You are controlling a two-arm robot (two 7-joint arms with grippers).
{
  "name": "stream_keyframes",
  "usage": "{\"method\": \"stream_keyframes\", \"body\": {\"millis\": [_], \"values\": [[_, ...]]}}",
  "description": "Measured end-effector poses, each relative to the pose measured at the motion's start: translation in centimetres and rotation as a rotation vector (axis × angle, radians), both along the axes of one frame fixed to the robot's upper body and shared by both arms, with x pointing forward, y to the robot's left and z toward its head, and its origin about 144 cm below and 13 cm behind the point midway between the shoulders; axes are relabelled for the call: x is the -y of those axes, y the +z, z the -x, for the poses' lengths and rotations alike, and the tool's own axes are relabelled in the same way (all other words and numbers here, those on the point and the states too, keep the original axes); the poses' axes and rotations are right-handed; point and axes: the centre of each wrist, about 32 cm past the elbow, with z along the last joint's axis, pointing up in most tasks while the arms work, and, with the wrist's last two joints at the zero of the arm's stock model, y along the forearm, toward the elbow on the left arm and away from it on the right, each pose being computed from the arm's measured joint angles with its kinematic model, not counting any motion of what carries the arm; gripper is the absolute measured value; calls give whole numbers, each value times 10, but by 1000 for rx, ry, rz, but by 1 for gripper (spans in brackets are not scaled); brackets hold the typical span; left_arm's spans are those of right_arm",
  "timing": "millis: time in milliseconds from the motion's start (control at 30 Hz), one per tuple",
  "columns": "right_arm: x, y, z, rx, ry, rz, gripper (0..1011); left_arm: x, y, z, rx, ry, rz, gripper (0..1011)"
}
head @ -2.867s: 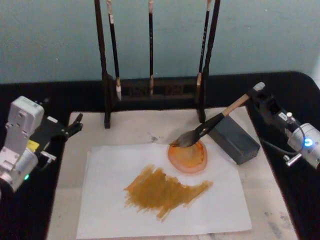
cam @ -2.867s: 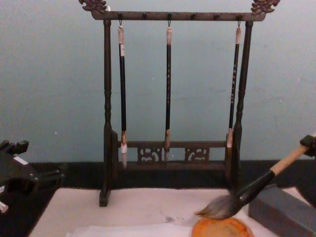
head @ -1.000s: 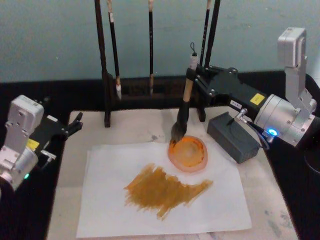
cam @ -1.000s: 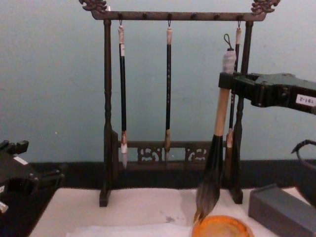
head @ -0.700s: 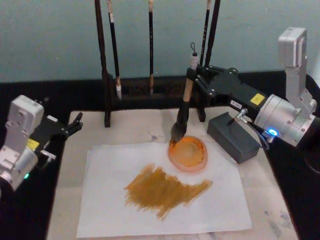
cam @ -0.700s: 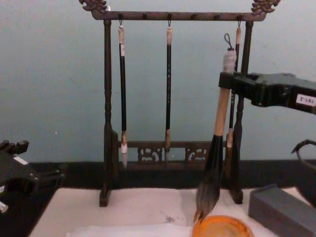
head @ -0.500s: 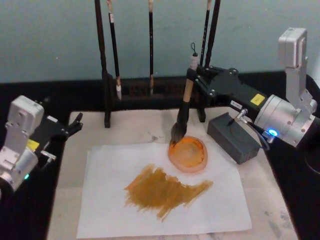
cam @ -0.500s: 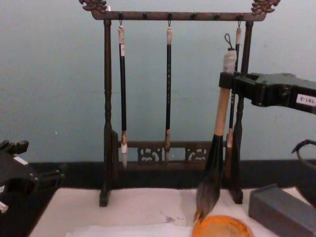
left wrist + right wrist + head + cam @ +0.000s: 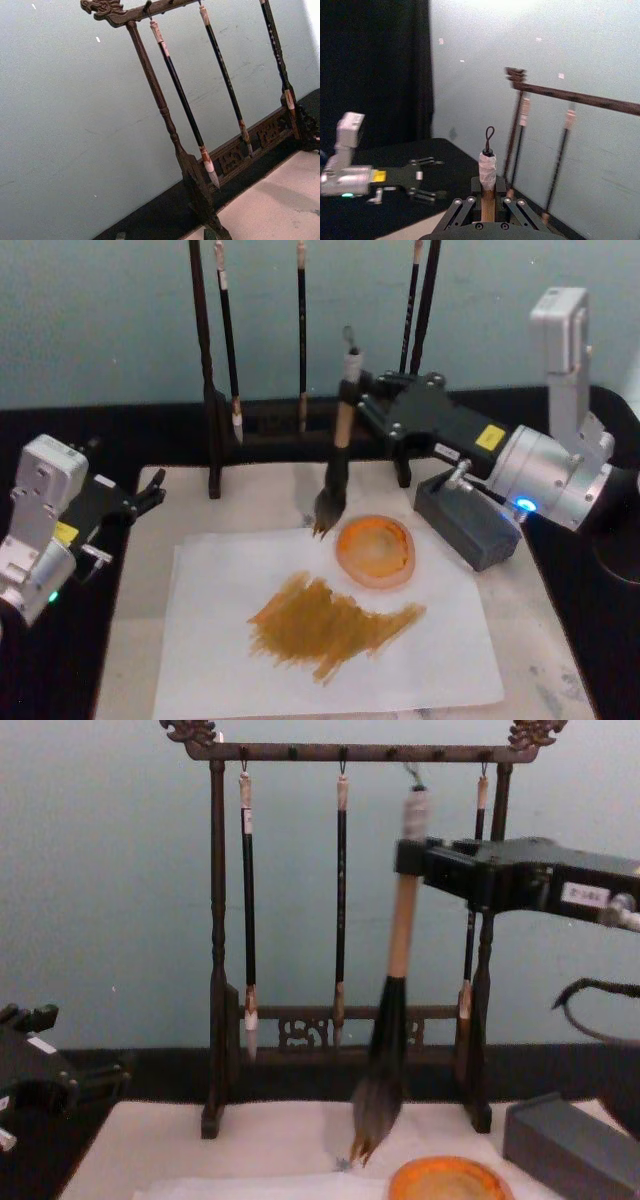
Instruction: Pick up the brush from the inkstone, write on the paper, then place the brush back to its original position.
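Note:
My right gripper (image 9: pixel 347 410) is shut on the tan handle of the brush (image 9: pixel 336 465) and holds it nearly upright. Its ink-stained tuft (image 9: pixel 372 1115) hangs just left of the orange-brown inkstone (image 9: pixel 375 550), low over the far edge of the white paper (image 9: pixel 215 640). I cannot tell whether the tip touches. Ochre strokes (image 9: pixel 330 625) cover the paper's middle. In the right wrist view the white end cap (image 9: pixel 488 167) and its cord loop stick up between the fingers. My left gripper (image 9: pixel 148 492) stands open, parked at the mat's left edge.
A dark wooden rack (image 9: pixel 215 920) with three thin hanging brushes (image 9: pixel 340 900) stands behind the cream mat (image 9: pixel 265 495). A grey rectangular block (image 9: pixel 468 522) lies right of the inkstone (image 9: pixel 445 1182). The table around the mat is black.
The brush first lay on the inkstone and block, then stood upright at the dish's rim. Now my right gripper has carried it up and to the left, off the inkstone. The left arm stayed still.

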Motion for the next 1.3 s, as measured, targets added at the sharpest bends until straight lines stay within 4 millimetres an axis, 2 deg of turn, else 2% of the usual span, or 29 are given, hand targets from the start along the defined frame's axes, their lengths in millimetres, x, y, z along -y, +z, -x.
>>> {"method": "stream_keyframes", "body": {"millis": [267, 533, 900, 1300], "values": [[-24, 4, 9, 32, 104, 71, 160, 0, 0, 0, 0, 0, 0, 1010], [-37, -12, 21, -5, 164, 71, 160, 0, 0, 0, 0, 0, 0, 1010], [-41, -35, 25, -78, 181, 59, 160, 0, 0, 0, 0, 0, 0, 1010], [-27, -39, 20, -90, 143, 84, 160, 0, 0, 0, 0, 0, 0, 1010]]}}
